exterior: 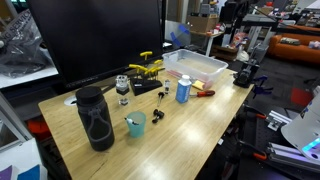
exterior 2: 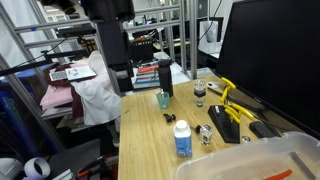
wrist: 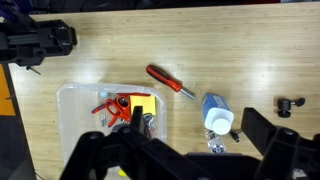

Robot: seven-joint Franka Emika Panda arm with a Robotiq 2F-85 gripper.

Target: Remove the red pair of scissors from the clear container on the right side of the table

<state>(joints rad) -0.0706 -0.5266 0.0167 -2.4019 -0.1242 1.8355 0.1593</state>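
The red pair of scissors [wrist: 113, 104] lies inside the clear container [wrist: 75, 112], next to a yellow item [wrist: 142, 104]. In an exterior view the scissors show as a red patch [exterior 2: 300, 160] in the container [exterior 2: 232, 166]. In the other exterior view the container [exterior: 196, 60] stands at the back of the table [exterior: 190, 135], behind the bottle, and its contents are hard to make out there. My gripper [wrist: 197, 122] is open and empty, high above the table. One finger is over the container's edge and the other is beyond the bottle. I can make the gripper out in an exterior view.
A slim red-orange tool [wrist: 170, 80] [exterior: 205, 93] and a blue-labelled bottle [wrist: 213, 110] [exterior: 183, 90] [exterior 2: 182, 140] lie beside the container. A teal cup [exterior: 135, 124], a black bottle [exterior: 95, 118], yellow T-handle tools [exterior: 148, 65] and a big monitor [exterior: 100, 40] stand farther along.
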